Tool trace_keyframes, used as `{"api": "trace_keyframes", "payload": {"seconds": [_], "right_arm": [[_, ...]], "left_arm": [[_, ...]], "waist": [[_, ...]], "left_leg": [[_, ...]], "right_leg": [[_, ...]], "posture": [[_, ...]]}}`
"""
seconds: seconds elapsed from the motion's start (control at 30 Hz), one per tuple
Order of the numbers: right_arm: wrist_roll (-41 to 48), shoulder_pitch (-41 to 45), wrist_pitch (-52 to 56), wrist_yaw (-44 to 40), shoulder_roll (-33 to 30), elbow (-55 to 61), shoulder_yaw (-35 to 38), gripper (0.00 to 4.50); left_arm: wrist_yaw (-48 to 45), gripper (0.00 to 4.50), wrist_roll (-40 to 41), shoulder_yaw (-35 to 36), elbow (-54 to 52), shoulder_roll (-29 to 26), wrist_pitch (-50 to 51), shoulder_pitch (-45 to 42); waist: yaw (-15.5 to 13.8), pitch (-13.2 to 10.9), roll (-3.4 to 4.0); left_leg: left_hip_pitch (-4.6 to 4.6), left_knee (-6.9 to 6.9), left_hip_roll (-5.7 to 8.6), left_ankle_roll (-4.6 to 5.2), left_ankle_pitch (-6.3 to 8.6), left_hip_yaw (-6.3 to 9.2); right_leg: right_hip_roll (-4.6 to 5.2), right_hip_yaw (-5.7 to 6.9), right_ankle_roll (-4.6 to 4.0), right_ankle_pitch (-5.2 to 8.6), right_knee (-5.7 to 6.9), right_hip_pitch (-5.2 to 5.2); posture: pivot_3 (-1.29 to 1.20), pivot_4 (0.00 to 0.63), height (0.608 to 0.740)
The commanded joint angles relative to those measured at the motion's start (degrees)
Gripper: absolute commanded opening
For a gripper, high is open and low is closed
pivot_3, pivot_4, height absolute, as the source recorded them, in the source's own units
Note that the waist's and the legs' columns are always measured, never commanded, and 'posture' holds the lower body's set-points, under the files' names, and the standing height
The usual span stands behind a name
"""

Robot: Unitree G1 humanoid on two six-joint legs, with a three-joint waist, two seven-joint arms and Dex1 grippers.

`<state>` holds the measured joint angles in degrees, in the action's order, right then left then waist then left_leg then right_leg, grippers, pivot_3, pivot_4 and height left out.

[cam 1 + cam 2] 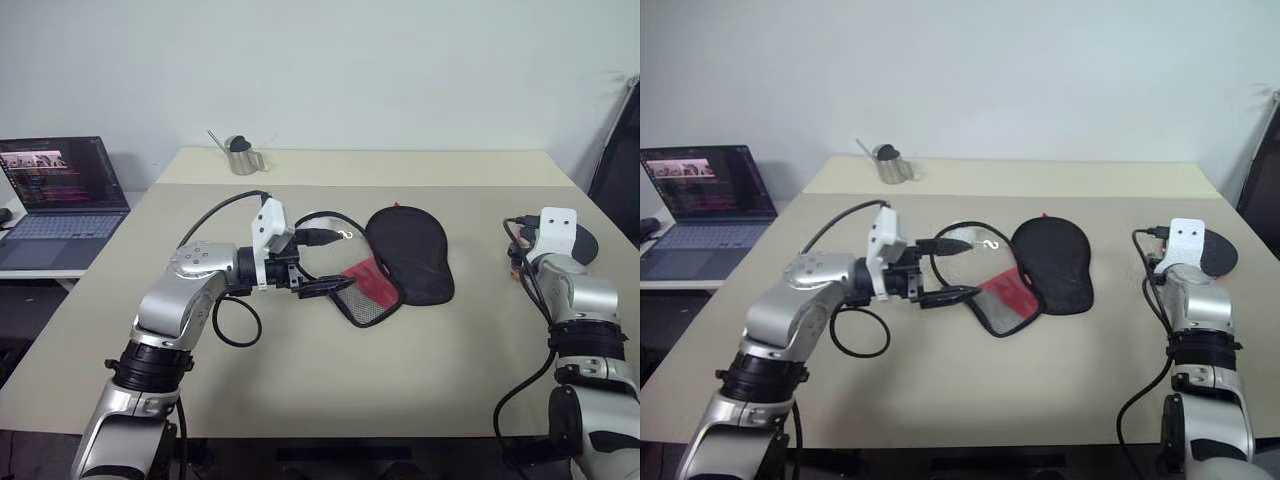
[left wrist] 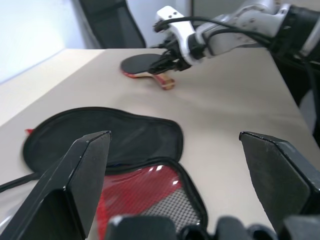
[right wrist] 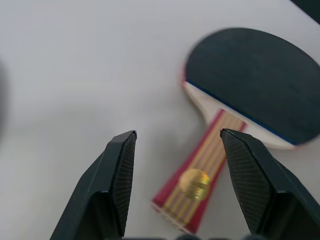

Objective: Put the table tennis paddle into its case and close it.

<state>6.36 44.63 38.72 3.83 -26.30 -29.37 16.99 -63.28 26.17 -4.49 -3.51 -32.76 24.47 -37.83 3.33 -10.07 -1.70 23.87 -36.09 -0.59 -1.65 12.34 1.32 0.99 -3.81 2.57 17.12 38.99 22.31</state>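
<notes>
The case (image 1: 412, 252) lies open at the table's middle, its black half flat and its red and mesh flap (image 1: 368, 291) opened out to the left of it. My left gripper (image 1: 335, 262) hovers open just left of that flap, pointing across at it, with nothing between its fingers (image 2: 85, 170). The table tennis paddle (image 3: 255, 85) lies flat near the right table edge, black face up, its red-trimmed handle (image 3: 200, 180) pointing at my right gripper (image 3: 177, 134). That gripper is open, and the handle end lies between its fingers without being pinched.
A metal cup (image 1: 240, 155) stands at the back of the table (image 1: 330, 400). An open laptop (image 1: 65, 195) sits on a lower surface to the left. A dark chair (image 1: 620, 160) stands past the right edge. Loose black cable loops beside the left arm.
</notes>
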Motion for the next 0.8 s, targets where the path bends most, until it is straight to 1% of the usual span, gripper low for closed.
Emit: {"api": "trace_keyframes", "payload": {"seconds": [0.03, 0.27, 0.37, 0.53, 0.6, 0.63, 0.7, 0.73, 0.8], "right_arm": [[-0.98, 3.18, -5.29, 4.56, 1.53, -5.47, 1.14, 2.92], [-1.88, 7.63, -14.9, 11.68, 3.41, -18.17, 1.08, 2.92], [-1.5, 8.35, -19.27, 13.74, 3.85, -19.68, 1.29, 2.92], [-1.95, 7.57, -22.41, 16.09, 4.18, -18.97, 0.28, 2.92], [-1.93, 7.24, -22.95, 17.45, 4.22, -18.9, 0.41, 3.3], [-1.89, 7.18, -22.82, 17.94, 4.23, -18.92, 0.43, 3.57], [-1.82, 7.4, -21.61, 18.7, 4.23, -20.04, 0.33, 4.27], [-1.93, 7.44, -21.51, 19.13, 4.21, -20.42, 0.19, 4.43], [-1.83, 7.71, -21.19, 19.95, 4.29, -21.39, 0.27, 4.43]], "left_arm": [[-0.65, 4.5, -0.38, -0.37, 0.14, 0.63, -1.36, -1.97], [-1.26, 4.5, -1.11, -0.88, 1.22, 1.32, -2.17, -2.63], [-1.42, 4.5, -1.23, -0.74, 1.27, 1.28, -2.36, -2.51], [-1.44, 4.5, -1.59, -0.51, 1.28, 1.12, -2.64, -2.11], [-1.37, 4.5, -1.63, -0.5, 1.14, 1.17, -2.59, -2.04], [-1.36, 4.5, -1.64, -0.49, 1.09, 1.17, -2.56, -2.02], [-1.41, 4.5, -1.73, -0.5, 1.23, 1.19, -2.65, -2.05], [-1.43, 4.5, -1.77, -0.52, 1.31, 1.22, -2.69, -2.1], [-1.52, 4.5, -1.78, -0.57, 1.41, 1.29, -2.69, -2.21]], "waist": [[0.02, 0.0, 0.0], [0.0, -0.01, 0.01], [-0.01, -0.01, 0.01], [0.0, -0.01, 0.02], [0.0, -0.01, 0.02], [0.0, -0.01, 0.02], [0.0, -0.01, 0.02], [0.0, -0.01, 0.02], [0.0, -0.01, 0.02]], "left_leg": [[-0.01, 0.0, 0.01, 0.0, 0.0, 0.0], [-0.01, 0.0, 0.01, 0.0, 0.0, -0.01], [0.0, 0.0, 0.01, 0.0, 0.0, 0.0], [0.0, 0.0, 0.01, 0.0, -0.01, -0.01], [0.0, 0.0, 0.01, 0.0, -0.01, -0.01], [0.0, 0.0, 0.01, 0.0, -0.01, -0.01], [0.0, 0.0, 0.01, 0.0, -0.01, -0.01], [0.0, 0.0, 0.01, -0.01, -0.01, -0.01], [0.0, 0.0, 0.01, -0.01, -0.01, -0.01]], "right_leg": [[0.0, 0.0, 0.0, 0.0, 0.01, 0.0], [0.0, -0.02, 0.0, 0.0, -0.01, -0.01], [0.0, -0.02, 0.0, 0.0, -0.01, -0.01], [0.0, -0.02, 0.0, 0.0, 0.0, -0.01], [0.0, -0.03, 0.0, 0.0, 0.0, -0.01], [0.0, -0.03, 0.0, 0.0, 0.0, -0.01], [0.0, -0.03, 0.0, 0.0, 0.0, -0.01], [0.0, -0.03, 0.0, 0.0, 0.0, -0.01], [0.0, -0.03, 0.0, 0.0, 0.0, -0.01]], "posture": [[0.0, 0.15, 0.74], [0.0, 0.15, 0.74], [0.0, 0.15, 0.74], [0.0, 0.15, 0.74], [0.0, 0.15, 0.74], [0.0, 0.15, 0.74], [0.0, 0.15, 0.74], [0.0, 0.15, 0.74], [0.0, 0.15, 0.74]]}}
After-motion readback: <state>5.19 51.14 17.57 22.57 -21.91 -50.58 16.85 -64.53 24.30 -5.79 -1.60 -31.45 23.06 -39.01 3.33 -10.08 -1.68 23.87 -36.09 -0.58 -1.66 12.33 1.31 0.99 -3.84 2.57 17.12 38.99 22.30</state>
